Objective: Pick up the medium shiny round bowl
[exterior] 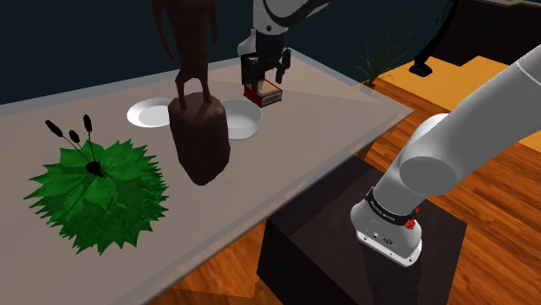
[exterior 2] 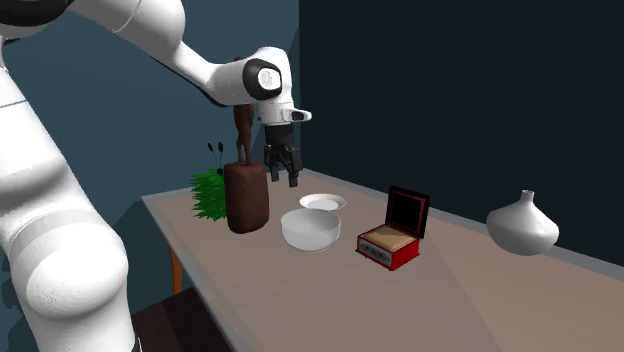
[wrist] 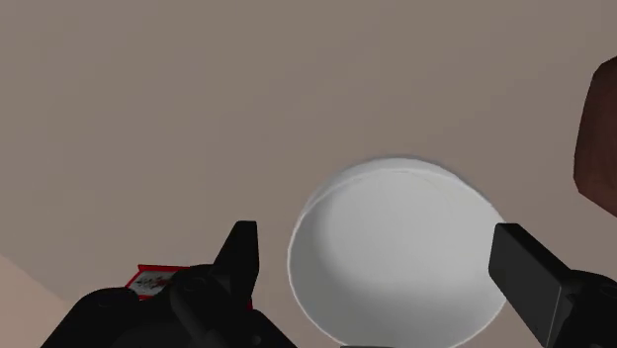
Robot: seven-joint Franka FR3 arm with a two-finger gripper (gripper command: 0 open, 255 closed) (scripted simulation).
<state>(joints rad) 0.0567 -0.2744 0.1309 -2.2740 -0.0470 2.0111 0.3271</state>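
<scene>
My black two-finger gripper (exterior 2: 281,175) hangs in the air above the pale grey-beige tabletop (exterior: 338,108), fingers spread wide apart and clasping nothing. Right underneath it sits the plain white round bowl (wrist: 396,259), upright on the table; looking down along the gripper, the bowl's rim lies in the gap between my two fingers (wrist: 238,259), but neither touches it and I'm well clear above it. Close on one side of the gripper stands the tall dark brown sculpture (exterior 2: 246,197), its bulky lower part just beside the bowl. Beyond the gripper, a little farther out than the bowl, lies a small flat white plate (exterior 2: 322,202). On the other side of the bowl from the sculpture is a small red box with its dark lid standing open (exterior 2: 393,240), near the bowl but apart from it; a red corner peeks past one finger. Farther off past the sculpture there's a spiky green plant (exterior: 97,192), and well beyond the box a squat white vase (exterior 2: 522,226).
</scene>
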